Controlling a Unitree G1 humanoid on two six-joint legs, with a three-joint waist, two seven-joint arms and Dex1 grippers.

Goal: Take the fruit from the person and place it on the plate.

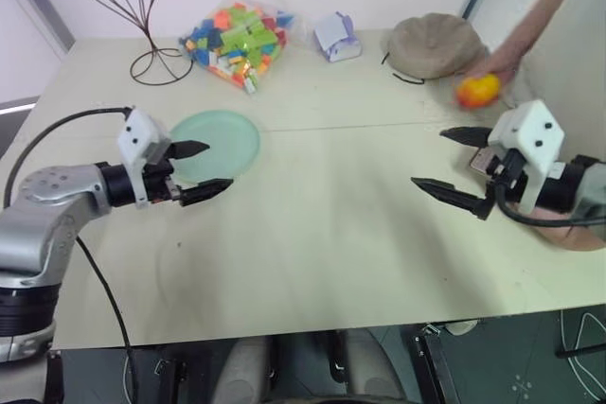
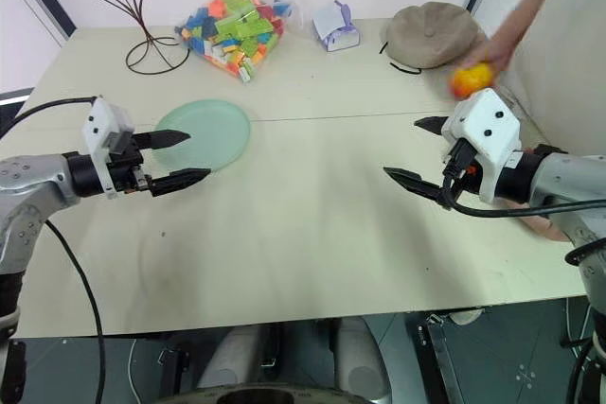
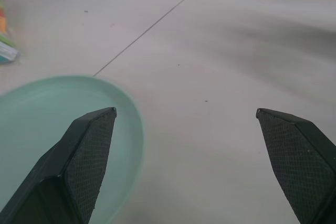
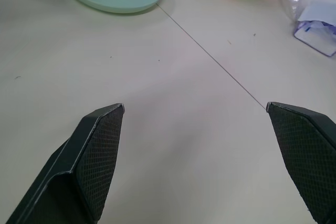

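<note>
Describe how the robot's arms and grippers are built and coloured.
Each arm is silver-grey metal with a black wrist section and a black cable. The left gripper and right gripper each carry a white angular housing with dark dots and two black pointed fingers with cross-hatched pads.

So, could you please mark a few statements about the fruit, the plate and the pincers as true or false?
1. The fruit lies on the plate. False: the person's hand holds it above the table's right side.
2. Both pincers stand open. True: left pincer, right pincer.
3. The plate is bare. True.
4. The right pincer grips the fruit. False: it holds nothing.
</note>
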